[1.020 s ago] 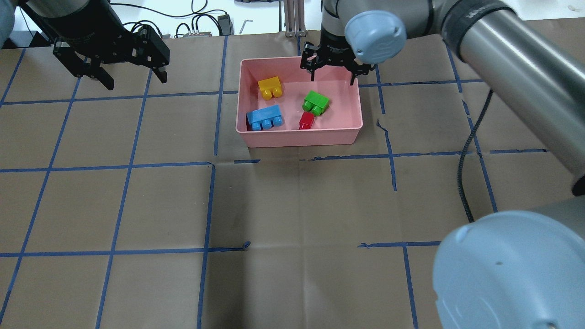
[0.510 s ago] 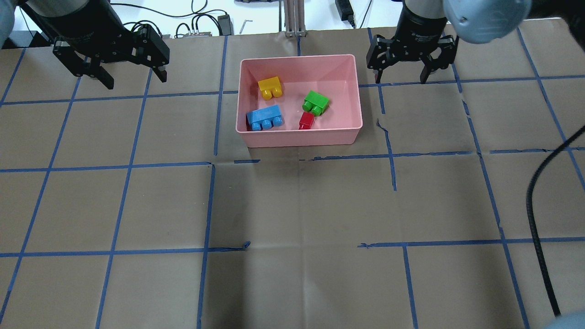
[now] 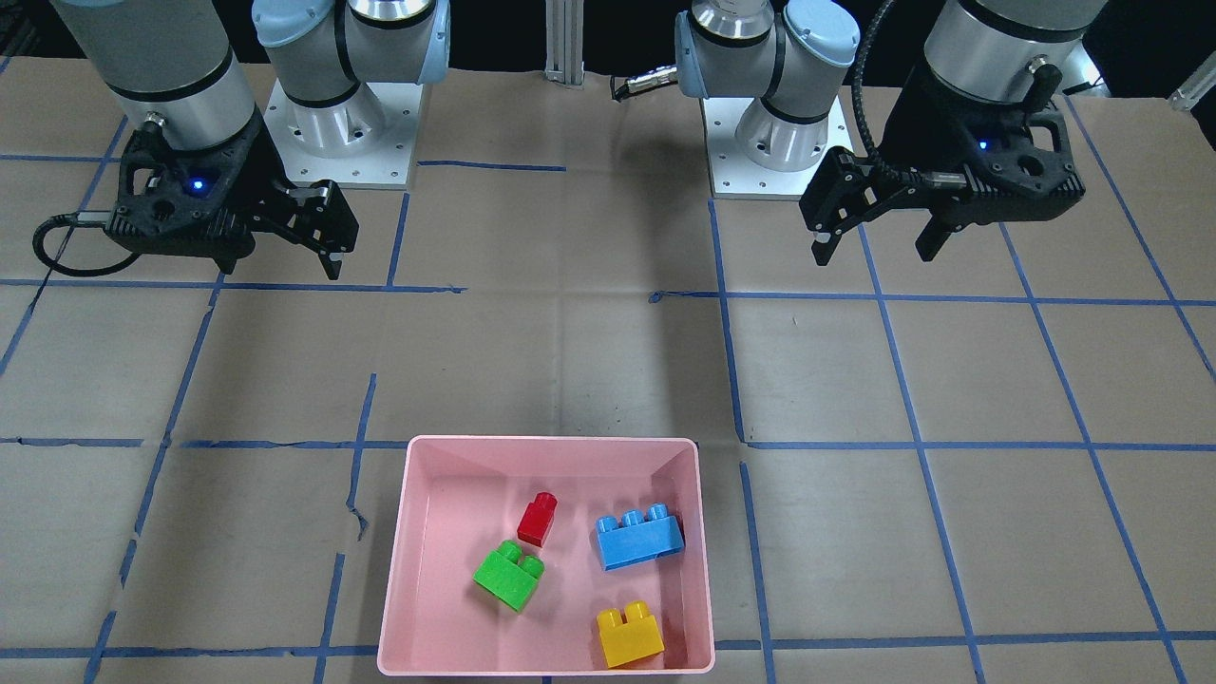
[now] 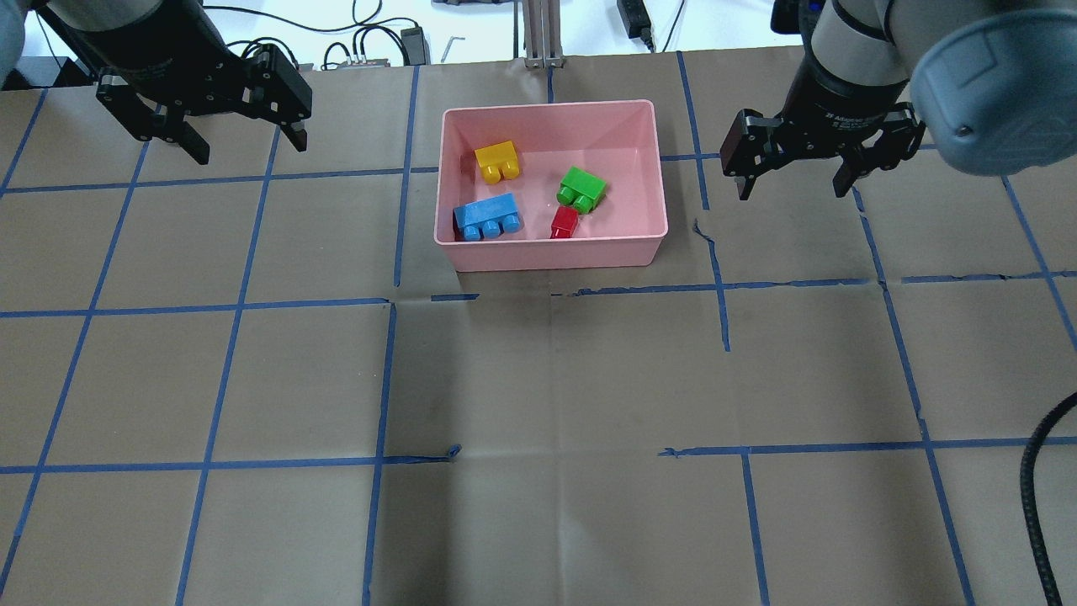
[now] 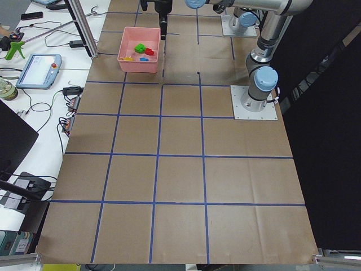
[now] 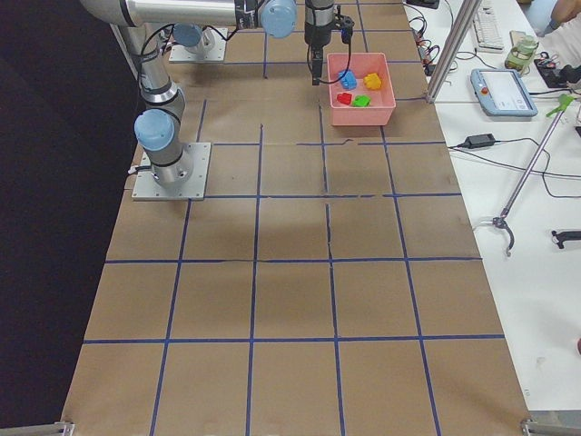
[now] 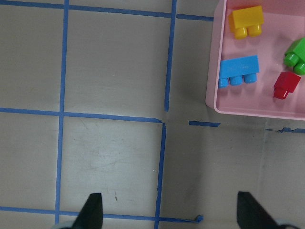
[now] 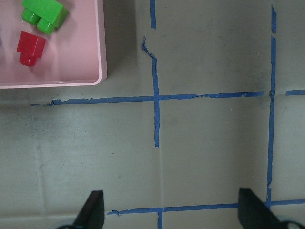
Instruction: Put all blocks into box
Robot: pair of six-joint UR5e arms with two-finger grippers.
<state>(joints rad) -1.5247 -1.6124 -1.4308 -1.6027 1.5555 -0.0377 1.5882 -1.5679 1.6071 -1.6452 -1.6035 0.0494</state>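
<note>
The pink box (image 4: pixel 551 252) sits on the table at the far centre. It holds the yellow block (image 4: pixel 497 160), blue block (image 4: pixel 486 215), green block (image 4: pixel 582 188) and red block (image 4: pixel 565 222), the last two lying close together. They also show in the front view: yellow block (image 3: pixel 630 636), blue block (image 3: pixel 639 539), green block (image 3: pixel 509 573), red block (image 3: pixel 537 519). My left gripper (image 4: pixel 251 151) is open and empty, left of the box. My right gripper (image 4: pixel 791 192) is open and empty, above the table right of the box.
The table is brown paper with a blue tape grid. Cables and small devices (image 4: pixel 370 50) lie on the white bench past the far edge, beside an aluminium post (image 4: pixel 538 34). A black cable (image 4: pixel 1039 488) hangs at the near right.
My right gripper has moved from over the box's far rim to the right, off the box, and a little nearer. It stays open. The left arm and the blocks have not moved.
</note>
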